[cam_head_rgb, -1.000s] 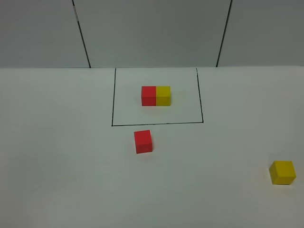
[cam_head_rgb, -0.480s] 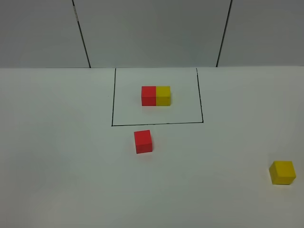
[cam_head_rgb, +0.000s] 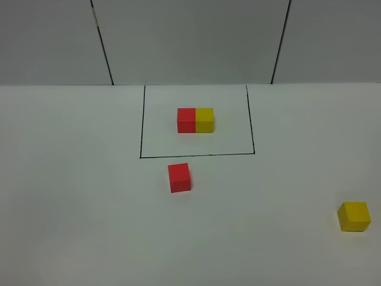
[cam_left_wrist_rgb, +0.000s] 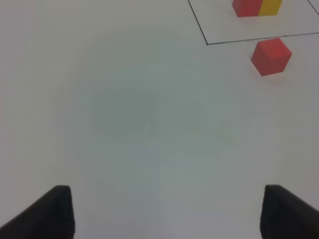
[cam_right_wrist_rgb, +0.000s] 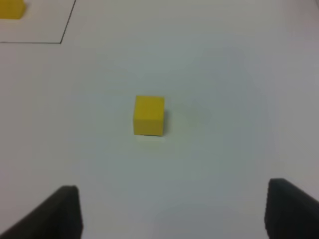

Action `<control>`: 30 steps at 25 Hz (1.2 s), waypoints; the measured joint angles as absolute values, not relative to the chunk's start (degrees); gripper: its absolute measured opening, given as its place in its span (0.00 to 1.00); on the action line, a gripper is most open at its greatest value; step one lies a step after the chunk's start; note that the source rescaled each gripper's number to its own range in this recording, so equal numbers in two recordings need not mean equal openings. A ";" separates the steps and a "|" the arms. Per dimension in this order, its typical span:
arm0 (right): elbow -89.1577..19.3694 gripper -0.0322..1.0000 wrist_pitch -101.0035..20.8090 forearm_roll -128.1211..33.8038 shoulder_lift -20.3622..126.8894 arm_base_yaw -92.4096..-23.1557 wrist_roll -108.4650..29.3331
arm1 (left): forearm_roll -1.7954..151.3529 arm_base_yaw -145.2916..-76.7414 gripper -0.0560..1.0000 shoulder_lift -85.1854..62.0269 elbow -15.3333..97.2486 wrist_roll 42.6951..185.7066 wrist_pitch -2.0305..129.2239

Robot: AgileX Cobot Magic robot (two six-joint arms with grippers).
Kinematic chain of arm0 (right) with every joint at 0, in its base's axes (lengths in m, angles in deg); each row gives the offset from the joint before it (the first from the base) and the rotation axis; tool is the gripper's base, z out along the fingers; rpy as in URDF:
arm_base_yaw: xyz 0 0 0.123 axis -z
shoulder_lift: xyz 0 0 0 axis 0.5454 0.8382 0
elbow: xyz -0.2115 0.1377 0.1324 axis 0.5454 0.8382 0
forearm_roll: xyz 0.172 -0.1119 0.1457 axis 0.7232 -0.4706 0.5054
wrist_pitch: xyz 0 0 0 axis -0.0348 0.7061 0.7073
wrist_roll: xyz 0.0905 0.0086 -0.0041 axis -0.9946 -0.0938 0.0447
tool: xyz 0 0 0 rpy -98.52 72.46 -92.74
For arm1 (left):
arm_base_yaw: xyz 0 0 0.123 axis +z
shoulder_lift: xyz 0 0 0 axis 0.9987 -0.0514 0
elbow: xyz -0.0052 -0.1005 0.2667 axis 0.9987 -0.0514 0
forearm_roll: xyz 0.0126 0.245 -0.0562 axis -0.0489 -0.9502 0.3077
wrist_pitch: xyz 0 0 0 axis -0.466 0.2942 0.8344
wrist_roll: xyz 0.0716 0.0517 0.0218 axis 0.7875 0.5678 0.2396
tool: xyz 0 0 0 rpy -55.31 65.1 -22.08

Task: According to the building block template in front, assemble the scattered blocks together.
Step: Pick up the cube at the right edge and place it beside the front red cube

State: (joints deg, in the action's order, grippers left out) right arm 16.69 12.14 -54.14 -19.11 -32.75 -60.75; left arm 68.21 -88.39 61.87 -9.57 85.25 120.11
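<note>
Your left gripper (cam_left_wrist_rgb: pixel 164 204) has its jaws spread wide. Only the two dark fingertips (cam_left_wrist_rgb: pixel 57 211) show at the edge of the left wrist view, with bare white table (cam_head_rgb: pixel 71 208) between them. They hold nothing and touch no block.

Ahead of that gripper and off to one side, the loose red block (cam_head_rgb: pixel 179 177) sits flat on the table, turned slightly out of square. It lies just outside the near edge of the black outline (cam_head_rgb: pixel 196 155), apart from the line.

Inside the outline you have the template. Its red template block (cam_head_rgb: pixel 186 120) stands on the left and its yellow template block (cam_head_rgb: pixel 205 119) on the right. They touch side by side in one row, well clear of the outline's edges.

Far to the right, the loose yellow block (cam_head_rgb: pixel 354 215) rests alone near the table's right side, well apart from both the red block and the template.

Your right gripper (cam_right_wrist_rgb: pixel 172 206) is likewise released, its jaws set wide and clasping nothing. In the right wrist view the yellow block lies ahead of the fingertips (cam_right_wrist_rgb: pixel 67 211), roughly centred between them and not in contact.

Every block face you can see is plain colour, and the table top is plain white.
</note>
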 joint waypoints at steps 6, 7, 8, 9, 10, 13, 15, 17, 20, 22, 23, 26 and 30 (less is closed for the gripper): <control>14.49 0.89 11.94 -49.74 -5.16 -32.75 -62.43 | 68.21 -88.39 0.81 61.87 -9.57 85.25 120.11; 14.07 0.93 11.35 -48.14 -1.40 -32.75 -62.43 | 68.21 -88.39 0.81 61.87 -9.57 85.25 120.11; 13.61 0.96 10.14 -46.94 3.34 -32.75 -62.09 | 68.21 -88.39 0.81 61.87 -9.57 85.25 120.11; 13.10 0.97 8.34 -46.25 8.40 -32.75 -61.67 | 68.21 -88.39 0.81 61.87 -9.57 85.25 120.11; 12.57 0.98 6.35 -45.98 13.62 -32.75 -61.25 | 68.21 -88.39 0.81 61.87 -9.57 85.25 120.07; 10.33 1.00 -1.27 -45.62 28.71 -32.75 -60.28 | 68.21 -88.39 0.81 61.87 -9.57 85.25 120.07; 8.03 1.00 -4.84 -45.55 38.27 -32.75 -59.73 | 68.21 -88.39 0.81 61.87 -9.57 85.25 120.07; 4.98 1.00 -7.01 -45.40 47.83 -33.05 -58.96 | 68.21 -88.39 0.81 61.87 -9.57 85.25 120.07; 0.57 1.00 -9.42 -45.40 58.71 -34.53 -58.36 | 68.21 -88.39 0.81 61.87 -9.57 85.25 120.07; -1.76 1.00 -10.56 -45.38 64.16 -35.19 -58.25 | 68.21 -88.39 0.81 61.87 -9.57 85.25 120.07; -2.73 1.00 -11.34 -45.38 66.69 -35.39 -58.20 | 68.21 -88.39 0.81 61.87 -9.57 85.25 120.07; -4.25 1.00 -13.49 -45.38 72.32 -35.46 -58.20 | 68.21 -88.39 0.81 61.87 -9.57 85.25 120.07; -4.55 1.00 -15.08 -45.38 76.77 -35.46 -58.20 | 68.21 -88.39 0.81 61.87 -9.57 85.25 120.07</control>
State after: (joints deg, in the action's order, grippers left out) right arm -4.55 -15.08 -45.38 76.77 -35.46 -58.20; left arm 68.21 -88.39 61.87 -9.57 85.25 120.07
